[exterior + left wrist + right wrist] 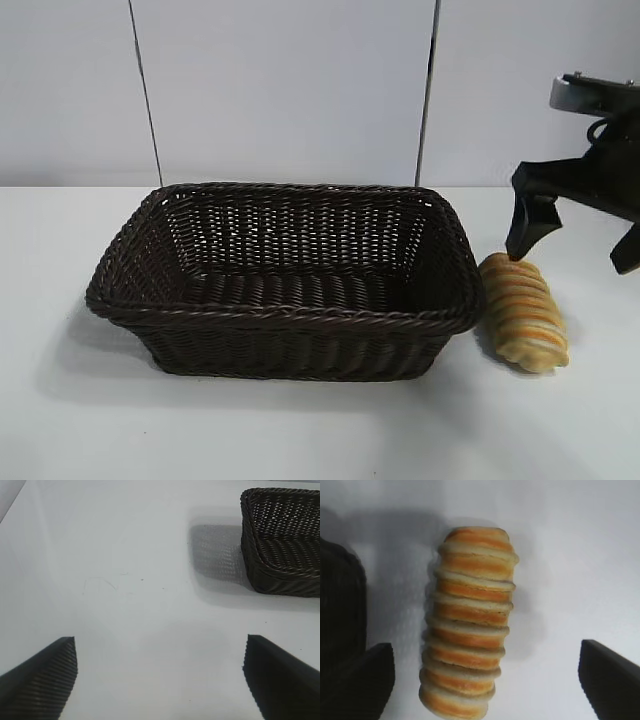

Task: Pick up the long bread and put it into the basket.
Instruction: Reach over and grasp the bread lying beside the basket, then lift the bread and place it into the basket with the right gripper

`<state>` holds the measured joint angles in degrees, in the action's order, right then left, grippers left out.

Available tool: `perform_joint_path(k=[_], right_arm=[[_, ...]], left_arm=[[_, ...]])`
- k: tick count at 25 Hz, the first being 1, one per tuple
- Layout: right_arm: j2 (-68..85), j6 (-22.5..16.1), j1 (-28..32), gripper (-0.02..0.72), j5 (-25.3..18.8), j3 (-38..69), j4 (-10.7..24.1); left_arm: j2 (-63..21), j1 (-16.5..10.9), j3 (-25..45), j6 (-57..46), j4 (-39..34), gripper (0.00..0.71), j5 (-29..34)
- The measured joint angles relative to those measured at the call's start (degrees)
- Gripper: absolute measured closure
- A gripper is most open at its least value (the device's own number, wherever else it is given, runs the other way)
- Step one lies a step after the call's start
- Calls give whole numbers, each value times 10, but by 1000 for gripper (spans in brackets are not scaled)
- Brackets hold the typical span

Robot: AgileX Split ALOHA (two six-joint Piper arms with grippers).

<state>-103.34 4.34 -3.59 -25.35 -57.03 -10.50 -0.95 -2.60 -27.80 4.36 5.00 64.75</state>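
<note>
The basket (285,280), a large dark woven wicker one with sloping walls and a braided rim, stands on the white bench (300,430) about midway across it and holds nothing visible. The long bread (523,311) lies flat on the bench just beside the basket's right-hand end wall, towards the bench's right edge, with one tapered end pointing to the back edge; whether it touches the wicker cannot be told. Judged from its ridged, spiral crust, the loaf should be light and fairly soft, liable to dent or slip along its ridges if pinched hard; the best hold appears to be across its middle, squarely over the width, with moderate pressure. The right gripper (487,680) hangs over the loaf with its jaws spread wide, one finger on each side and clear of the crust; it holds nothing, and in the exterior view one fingertip stands just above the loaf's far end. The left gripper (160,680) is parked over bare bench near the basket's left end, jaws likewise wide apart and holding nothing.
</note>
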Motion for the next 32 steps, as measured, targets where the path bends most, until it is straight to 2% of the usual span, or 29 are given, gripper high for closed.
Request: perform_joint_path(k=[2, 4, 9, 14, 16, 21, 32], right_arm=[[-8, 0, 0, 14, 7, 0, -3], [-16, 0, 0, 70, 10, 0, -8], [-22, 0, 0, 385, 14, 0, -16], [-22, -13, -3, 597, 19, 0, -19], [-22, -20, -3, 658, 19, 0, -19], [-22, -28, -3, 684, -4, -9, -19], [69, -28, -3, 685, -144, -121, -9]], left_arm=[[0, 0, 0, 0, 0, 63, 0], [0, 0, 0, 0, 0, 63, 0], [0, 0, 2, 0, 0, 63, 0], [0, 0, 2, 0, 0, 63, 0], [0, 0, 2, 0, 0, 63, 0], [0, 0, 3, 0, 0, 63, 0], [0, 0, 3, 0, -1, 63, -1]])
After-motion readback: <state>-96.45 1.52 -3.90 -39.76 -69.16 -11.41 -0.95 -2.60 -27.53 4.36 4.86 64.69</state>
